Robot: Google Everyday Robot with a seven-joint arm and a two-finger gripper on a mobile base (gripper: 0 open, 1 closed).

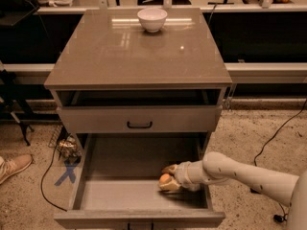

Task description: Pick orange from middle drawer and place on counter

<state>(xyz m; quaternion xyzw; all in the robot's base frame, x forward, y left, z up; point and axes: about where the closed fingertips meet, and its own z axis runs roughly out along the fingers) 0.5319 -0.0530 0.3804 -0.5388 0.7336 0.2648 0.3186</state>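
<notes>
The orange point(164, 178) lies on the floor of the open middle drawer point(120, 195), toward its right front. My gripper point(168, 178) reaches in over the drawer's right wall. Its fingers point(169, 169) are closed against the orange from the back and the front, and the orange still rests on the drawer floor. The counter point(120, 56) is the glossy taupe top of the cabinet above.
A white bowl point(152, 19) stands at the back middle of the counter. A shallower drawer point(139, 119) with a black handle is pulled out slightly above the middle drawer. Cables and a shoe point(14, 167) lie on the floor at the left.
</notes>
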